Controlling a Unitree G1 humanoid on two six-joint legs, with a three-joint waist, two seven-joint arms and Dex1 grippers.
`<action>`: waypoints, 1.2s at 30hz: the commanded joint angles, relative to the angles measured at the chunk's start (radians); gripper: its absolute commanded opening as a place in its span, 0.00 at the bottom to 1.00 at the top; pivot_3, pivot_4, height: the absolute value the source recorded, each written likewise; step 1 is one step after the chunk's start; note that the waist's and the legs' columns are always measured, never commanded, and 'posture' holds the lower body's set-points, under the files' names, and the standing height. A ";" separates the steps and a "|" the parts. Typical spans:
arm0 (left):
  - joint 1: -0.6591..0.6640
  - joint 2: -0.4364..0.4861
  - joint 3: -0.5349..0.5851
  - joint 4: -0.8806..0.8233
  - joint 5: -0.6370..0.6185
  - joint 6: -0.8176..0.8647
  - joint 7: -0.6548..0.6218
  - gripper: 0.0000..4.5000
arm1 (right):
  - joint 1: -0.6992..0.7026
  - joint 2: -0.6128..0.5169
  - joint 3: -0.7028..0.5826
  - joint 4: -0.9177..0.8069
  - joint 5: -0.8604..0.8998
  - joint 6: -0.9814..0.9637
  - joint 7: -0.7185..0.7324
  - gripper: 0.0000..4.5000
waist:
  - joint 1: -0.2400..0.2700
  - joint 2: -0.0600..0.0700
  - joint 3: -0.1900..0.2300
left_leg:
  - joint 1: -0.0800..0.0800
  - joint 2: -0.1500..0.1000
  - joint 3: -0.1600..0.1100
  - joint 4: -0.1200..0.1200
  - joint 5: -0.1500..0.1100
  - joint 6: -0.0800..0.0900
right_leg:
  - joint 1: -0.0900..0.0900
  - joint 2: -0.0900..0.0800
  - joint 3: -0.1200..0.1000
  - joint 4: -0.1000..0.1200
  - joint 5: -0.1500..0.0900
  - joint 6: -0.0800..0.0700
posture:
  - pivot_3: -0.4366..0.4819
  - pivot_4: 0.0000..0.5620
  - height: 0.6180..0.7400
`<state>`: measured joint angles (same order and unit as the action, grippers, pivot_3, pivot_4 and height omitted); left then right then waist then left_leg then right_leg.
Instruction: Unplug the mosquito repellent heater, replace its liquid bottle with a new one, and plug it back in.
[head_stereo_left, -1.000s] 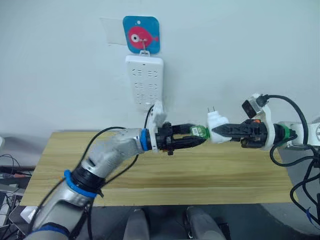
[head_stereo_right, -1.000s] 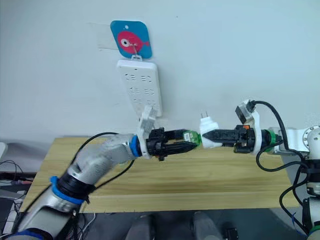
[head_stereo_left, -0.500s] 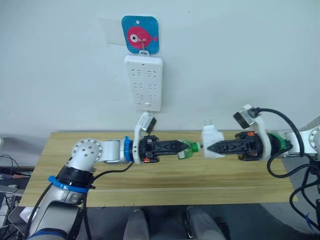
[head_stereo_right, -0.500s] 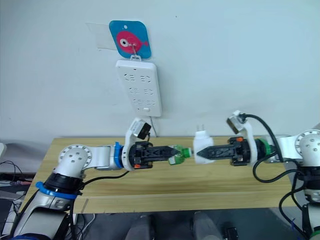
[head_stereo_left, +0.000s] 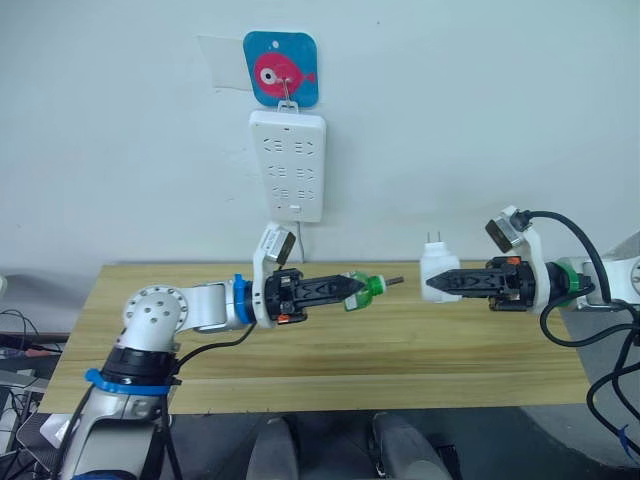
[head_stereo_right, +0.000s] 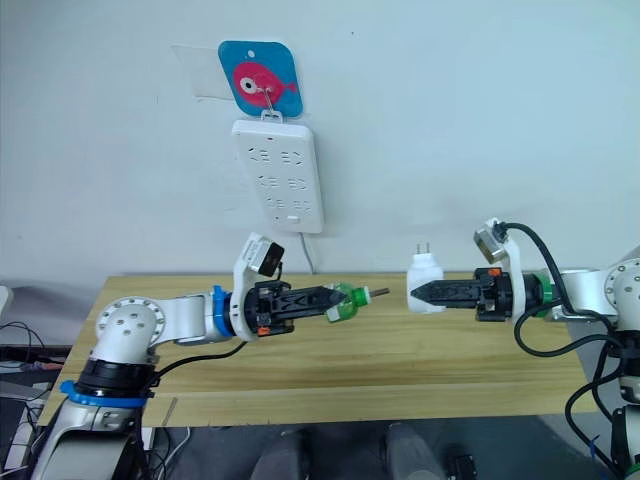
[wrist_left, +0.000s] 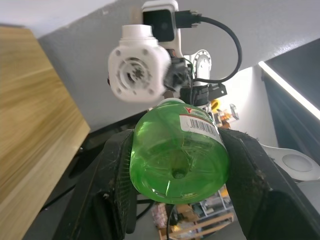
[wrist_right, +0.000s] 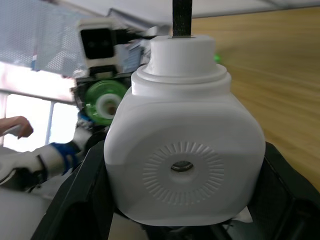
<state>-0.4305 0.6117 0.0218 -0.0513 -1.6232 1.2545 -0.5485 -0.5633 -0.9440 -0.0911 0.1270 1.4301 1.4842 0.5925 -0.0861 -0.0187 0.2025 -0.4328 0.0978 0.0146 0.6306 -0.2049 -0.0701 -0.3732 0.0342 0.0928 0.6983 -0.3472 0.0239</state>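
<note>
A: Where was the small white rounded plastic mosquito repellent heater?

B: Clamped between the two black fingers of the right pincer, held in the air above the light wooden table, its two prongs pointing up. In the right wrist view its round ribbed face with the grey centre hole looked back along the fingers.

A: And the bottle?

B: The green translucent plastic liquid bottle sat gripped in the left pincer, its wick tip pointing at the heater. A clear gap lay between the two; they were not touching.

A: What lay beyond the pincers?

B: On the pale wall behind them hung the long white multi-socket power strip, above the left pincer, with no plug in its sockets. Just above it was a blue square hook plate with a red fish.
</note>
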 joint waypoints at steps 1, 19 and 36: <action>0.037 0.025 0.031 -0.081 0.036 0.007 -0.055 0.50 | 0.032 -0.063 0.100 -0.031 -0.282 -0.142 0.021 0.69 | 0.001 0.000 0.000 | 0.000 0.000 0.000 0.000 0.000 0.000 | 0.000 0.000 0.000 0.000 0.000 0.000 | 0.37 0.31 1.00; 0.133 0.012 0.039 -0.191 0.119 -0.023 -0.097 0.50 | -0.021 0.067 0.328 0.421 -1.065 -0.453 0.026 0.69 | 0.012 0.000 0.000 | 0.001 -0.001 0.001 0.000 0.000 0.000 | 0.000 -0.001 0.002 0.000 0.000 0.000 | 0.43 0.37 1.00; 0.118 0.023 0.023 -0.184 0.206 -0.017 -0.192 0.50 | -0.021 0.057 0.250 0.379 -1.138 -0.396 0.145 1.00 | 0.032 0.001 0.001 | 0.002 -0.001 0.003 -0.001 0.000 0.000 | 0.000 -0.001 0.003 -0.001 0.000 0.000 | 0.39 0.37 1.00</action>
<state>-0.3012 0.6259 0.0369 -0.2223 -1.4193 1.2376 -0.7091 -0.5905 -0.8475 0.1886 0.5683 0.2951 1.0672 0.7119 -0.0543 -0.0178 0.2032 -0.4313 0.0967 0.0173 0.6296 -0.2049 -0.0704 -0.3731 0.0335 0.0955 0.6978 -0.3471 0.0238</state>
